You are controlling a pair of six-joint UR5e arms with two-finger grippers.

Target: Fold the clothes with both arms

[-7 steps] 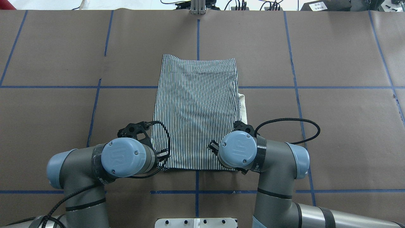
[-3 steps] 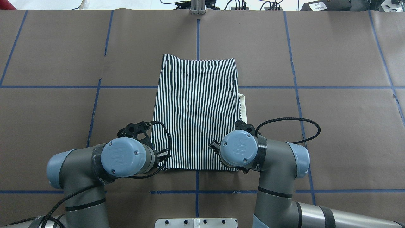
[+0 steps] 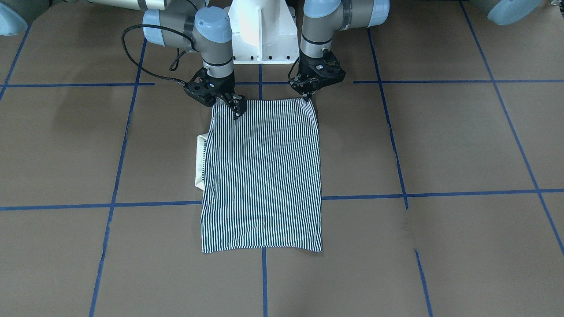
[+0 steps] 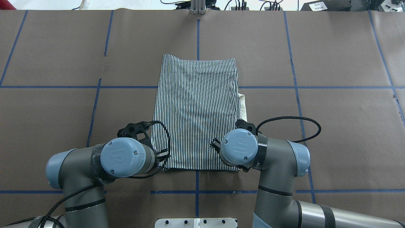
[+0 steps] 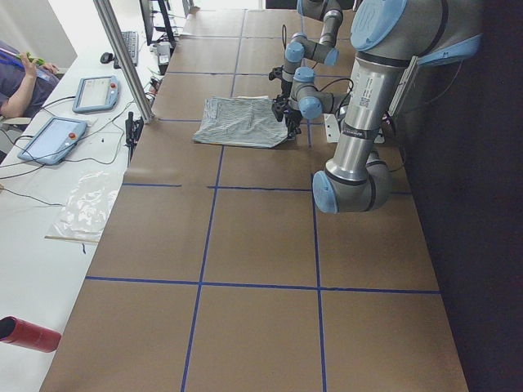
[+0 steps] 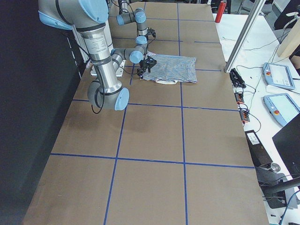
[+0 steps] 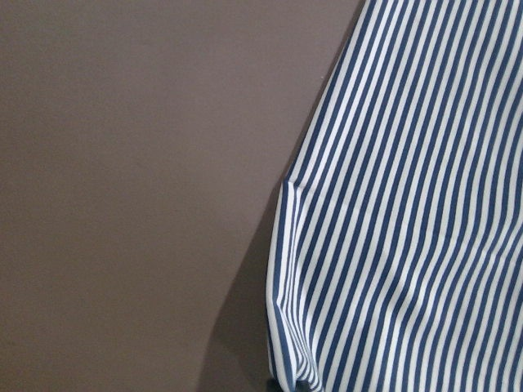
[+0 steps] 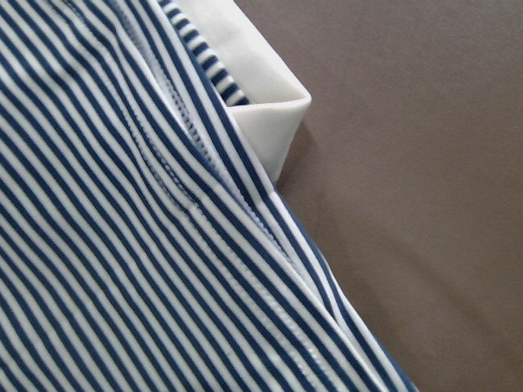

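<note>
The striped polo shirt (image 4: 196, 114) lies flat on the brown table, folded into a long rectangle with the stripes running lengthwise. Its cream collar (image 4: 242, 107) sticks out from under the right edge and also shows in the right wrist view (image 8: 261, 106). My left gripper (image 3: 307, 97) is pinched on the shirt's near left corner. My right gripper (image 3: 236, 112) is open over the near edge by the right corner. Both wrist views show only striped cloth (image 7: 409, 204) and table, and the fingers are hidden there.
The white pedestal base (image 3: 260, 31) stands just behind the shirt's near edge. Blue tape lines (image 4: 196, 191) grid the table. A metal post (image 4: 197, 8) stands at the far edge. Tablets (image 5: 49, 139) and an operator are beyond the far side.
My right wrist has shifted slightly right, but the shirt has not moved with it. The left arm has barely moved.
</note>
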